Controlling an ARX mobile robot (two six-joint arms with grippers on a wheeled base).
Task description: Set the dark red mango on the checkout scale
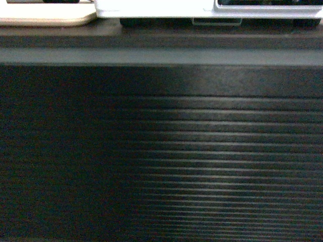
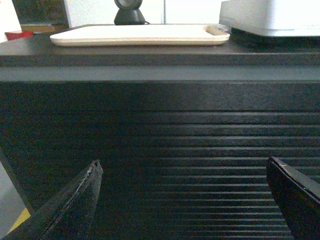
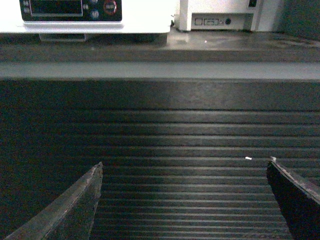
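The black checkout counter [image 1: 161,151] fills the head view with its ribbed dark front panel. On its top, the white scale [image 1: 202,9] shows only its front edge. In the right wrist view the scale [image 3: 140,17] shows its dark display panel and buttons. The dark red mango is out of view. My left gripper [image 2: 182,167] is open and empty, facing the checkout front [image 2: 160,130] below the countertop. My right gripper [image 3: 185,167] is also open and empty, facing the checkout panel [image 3: 160,130]. Neither gripper appears in the head view.
A beige tray [image 2: 140,35] lies on the counter left of the scale [image 2: 280,15], with a black stand [image 2: 130,12] behind it. The tray's edge [image 1: 45,20] shows in the head view. A white device [image 3: 225,15] sits right of the scale.
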